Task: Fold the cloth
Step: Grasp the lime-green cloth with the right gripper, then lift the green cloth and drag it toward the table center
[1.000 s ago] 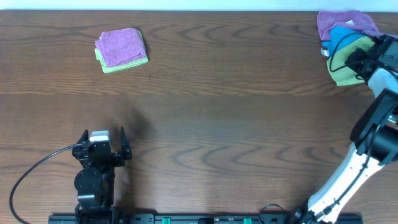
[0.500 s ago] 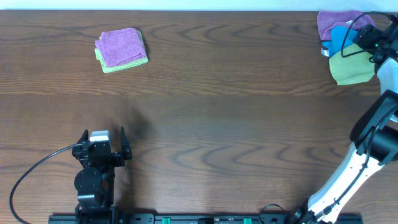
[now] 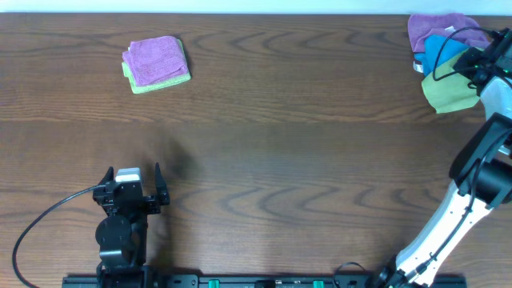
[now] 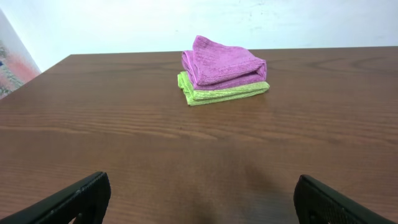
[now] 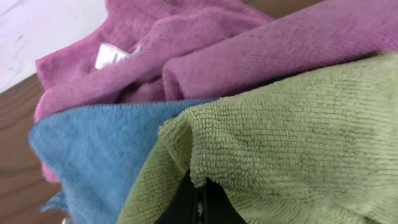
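The right gripper [image 5: 198, 196] was pinched on a raised fold of the lime yellow-green terry cloth [image 5: 298, 124], which overlapped a blue terry cloth [image 5: 93, 149] and a purple terry cloth [image 5: 261, 50] at the brown wooden table's [image 3: 280, 144] far right corner. The grip was presumably meant to pull it clear for folding. The left gripper [image 3: 134, 171] sat spread wide, well apart, seemingly idle.

I am looking at a dark brown wooden table [image 3: 280, 136] that is showing clear grain under a smooth, faintly shiny finish. The lime yellow-green terry cloth [image 5: 292, 130] is showing a rough, ribbed, matt pile. The blue microfibre cloth [image 5: 93, 155] is looking fuzzier, and the purple plush cloth [image 5: 249, 43] is carrying a smooth white tag [image 5: 111, 56]. The folded purple cloth [image 4: 224, 62] and the folded pale green cloth [image 4: 224, 94] are reading as matt pile too. The left gripper [image 3: 134, 170] is showing black fingers [image 4: 74, 200] of matt plastic.
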